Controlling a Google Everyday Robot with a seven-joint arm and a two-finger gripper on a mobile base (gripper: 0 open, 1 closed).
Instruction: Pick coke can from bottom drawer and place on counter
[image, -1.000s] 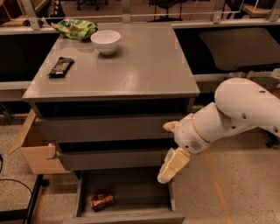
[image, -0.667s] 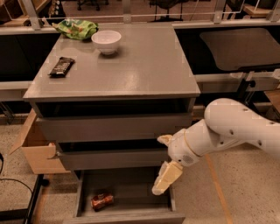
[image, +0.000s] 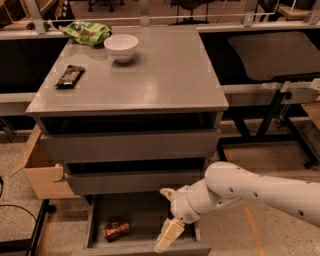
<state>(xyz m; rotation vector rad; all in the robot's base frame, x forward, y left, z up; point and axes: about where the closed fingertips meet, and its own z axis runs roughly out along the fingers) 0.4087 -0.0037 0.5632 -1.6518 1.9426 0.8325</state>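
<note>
The bottom drawer (image: 150, 212) is pulled open under the two upper grey drawers. The red coke can (image: 116, 230) lies on its side at the drawer's front left. My gripper (image: 169, 235) hangs at the end of the white arm over the drawer's front right part, to the right of the can and apart from it, with a cream finger (image: 170, 233) pointing down. The counter (image: 150, 75) is the broad grey top of the cabinet above.
On the counter stand a white bowl (image: 121, 46), a green chip bag (image: 86, 32) at the back left and a dark candy bar wrapper (image: 69, 76). A cardboard box (image: 41, 172) sits on the floor left of the cabinet. A dark table frame (image: 270, 100) stands right.
My arm and gripper have moved left and down, from beside the middle drawer to over the open bottom drawer. The can has not moved.
</note>
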